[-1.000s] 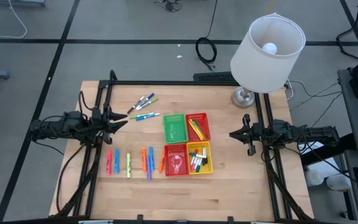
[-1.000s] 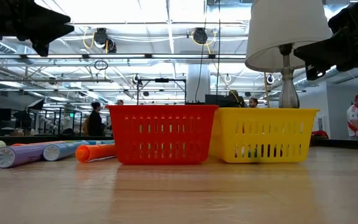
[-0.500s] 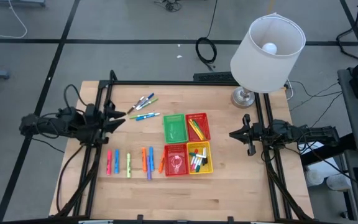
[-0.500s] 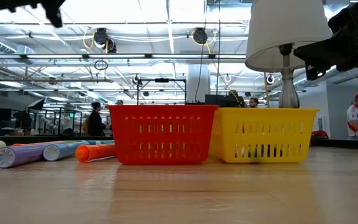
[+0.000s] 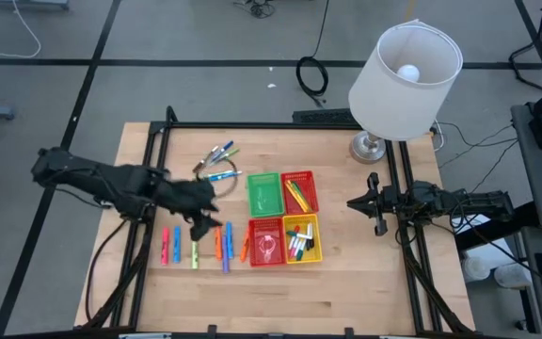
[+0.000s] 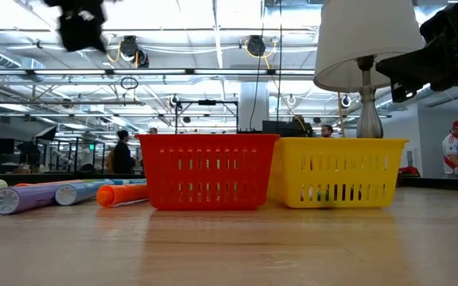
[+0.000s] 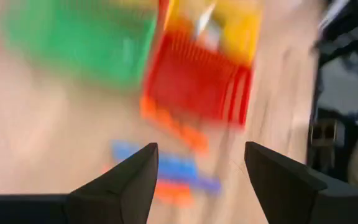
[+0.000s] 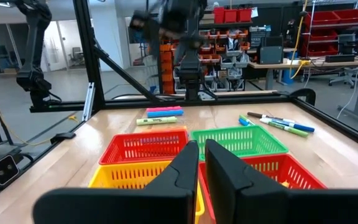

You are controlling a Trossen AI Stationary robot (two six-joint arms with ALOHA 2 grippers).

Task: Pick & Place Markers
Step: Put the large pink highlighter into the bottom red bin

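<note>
Wooden table (image 5: pixel 346 292) is sitting under a white lamp (image 5: pixel 405 71) in the high view. Left gripper (image 5: pixel 203 218) is hanging over the loose row of markers (image 5: pixel 196 247) at about 9 o'clock from the four baskets (image 5: pixel 283 217); these markers are lying side by side, long axes running 12 to 6. A second cluster (image 5: pixel 216 160) at 11 o'clock is slanting toward 2. Right gripper (image 5: pixel 358 203) is waiting at 3 o'clock.

Low view: markers (image 6: pixel 62 193) are lying flat at 9 o'clock of the red basket (image 6: pixel 207 170), caps toward the camera.

Left wrist view: fingers (image 7: pixel 126 180) are spread wide, released, nothing between them, above blurred blue and orange markers (image 7: pixel 166 168).

Right wrist view: fingers (image 8: pixel 182 168) are clenched together, empty.
</note>
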